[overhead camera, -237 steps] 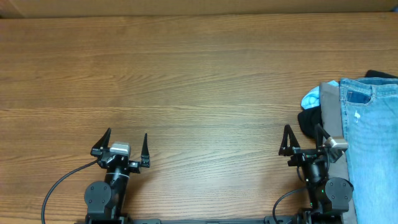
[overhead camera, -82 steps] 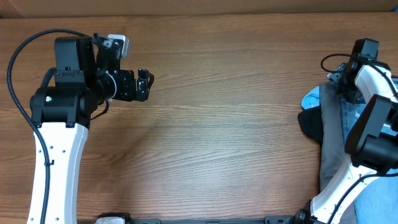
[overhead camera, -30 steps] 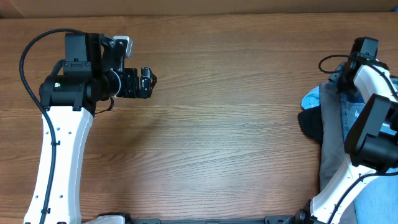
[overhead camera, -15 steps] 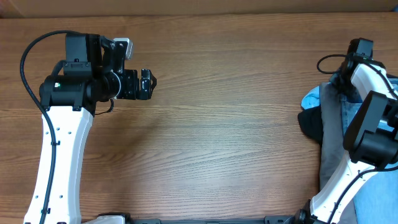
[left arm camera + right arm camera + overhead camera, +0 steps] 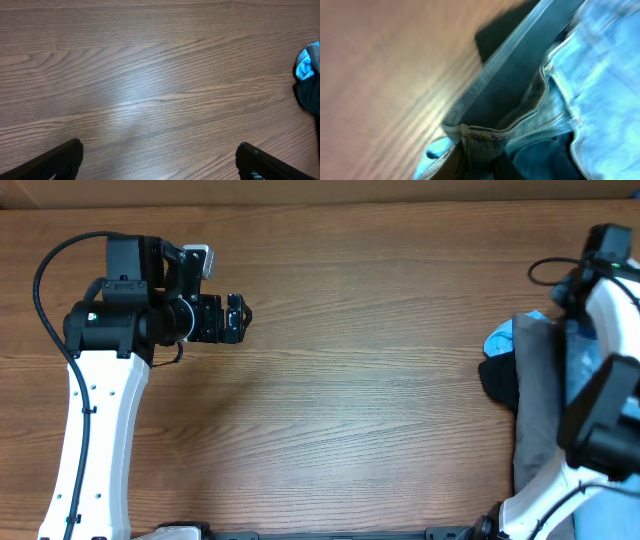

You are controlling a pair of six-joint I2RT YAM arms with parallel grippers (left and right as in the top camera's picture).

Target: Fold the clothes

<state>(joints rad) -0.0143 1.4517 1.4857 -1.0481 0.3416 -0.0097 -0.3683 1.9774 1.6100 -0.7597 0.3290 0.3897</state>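
Grips the jeans [image 5: 600, 75] by the waistband with the right gripper [image 5: 479, 159], jaws clenched on a bunched fold of denim at the far right end of the table [image 5: 380, 410], near its back edge. Shows the waistband seam and pale denim stretched across the wrist view, blurred. Shows from overhead only a strip of denim beside the right arm [image 5: 600, 305], lying against the grey trousers [image 5: 535, 405] along the right edge. Finds a black garment [image 5: 497, 378] and a pale-blue garment [image 5: 500, 338] just left of the trousers, touching them. Holds the left gripper [image 5: 238, 318] above bare wood on the left side, well apart from the pile, fingers [image 5: 60, 159] spread wide with nothing between them
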